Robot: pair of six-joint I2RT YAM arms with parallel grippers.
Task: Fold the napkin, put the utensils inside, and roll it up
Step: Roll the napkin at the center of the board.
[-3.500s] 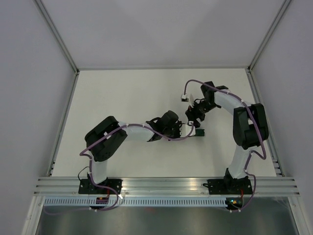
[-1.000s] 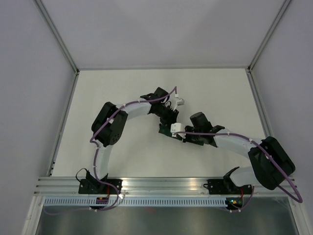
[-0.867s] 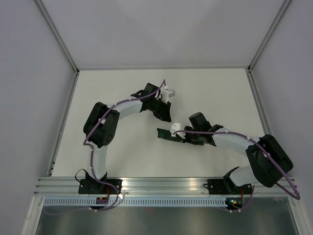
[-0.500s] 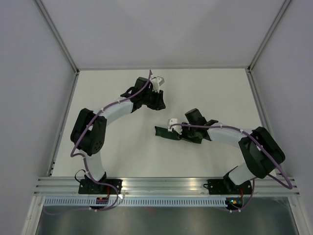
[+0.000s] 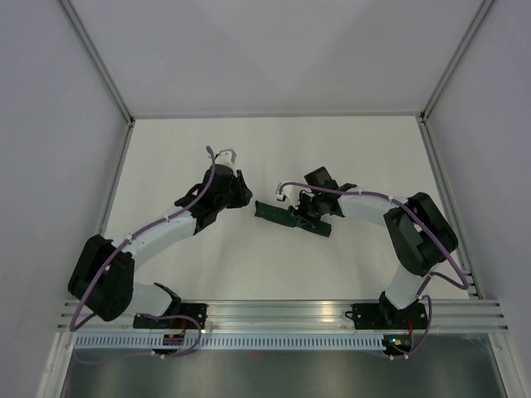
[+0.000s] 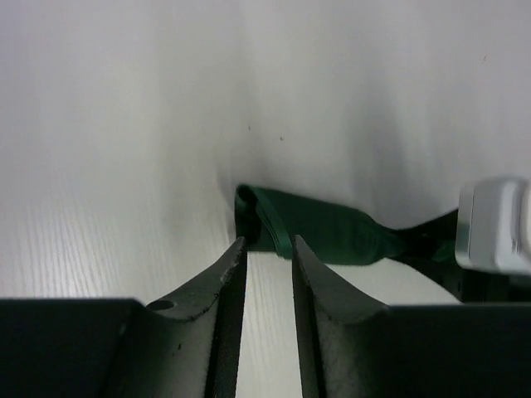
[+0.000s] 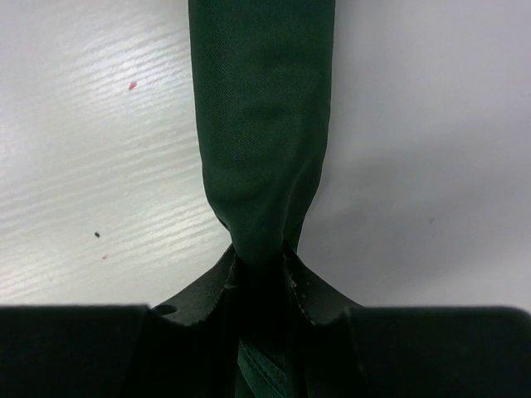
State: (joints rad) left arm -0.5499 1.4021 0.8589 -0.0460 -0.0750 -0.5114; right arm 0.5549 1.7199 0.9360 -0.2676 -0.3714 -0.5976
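— We look down on a white surface [image 5: 274, 149] boxed in by pale walls [image 5: 265, 50], with the left arm [image 5: 158, 236] and right arm [image 5: 402, 220] bolted at its near edge.
— Farther in, at mid-frame, we find the napkin [image 5: 286, 217], a tight dark green roll lying slantwise on the surface.
— Our right hand [image 5: 304, 213] reaches in from the right and clamps it. In the right wrist view the cloth narrows to a waist where the fingers [image 7: 206, 288] squeeze it.
— Our left hand [image 5: 246, 199] sits just left of the roll's left end. Its own camera shows only a narrow slot between the tips, nothing in it but bare surface, with the roll's end just beyond.
— Touching?
— No.
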